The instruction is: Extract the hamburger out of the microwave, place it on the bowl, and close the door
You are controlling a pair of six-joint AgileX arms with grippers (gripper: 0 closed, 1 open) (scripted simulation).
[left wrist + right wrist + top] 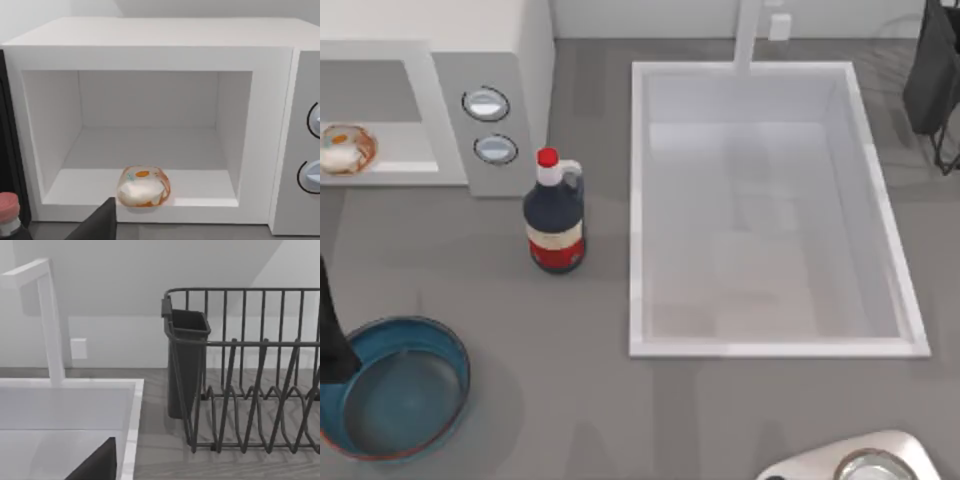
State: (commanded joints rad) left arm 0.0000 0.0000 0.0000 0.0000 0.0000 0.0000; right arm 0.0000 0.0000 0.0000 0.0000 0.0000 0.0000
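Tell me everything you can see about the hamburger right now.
The hamburger is a small rounded lump, whitish-cream with orange-brown patches and an orange spot on top, glossy looking. It sits on the floor of the open microwave, right at the front edge of the cavity, a little left of centre as the left wrist view faces it. Nothing grips or touches it besides that floor. In the top view it shows at the far left edge, well behind the bowl.
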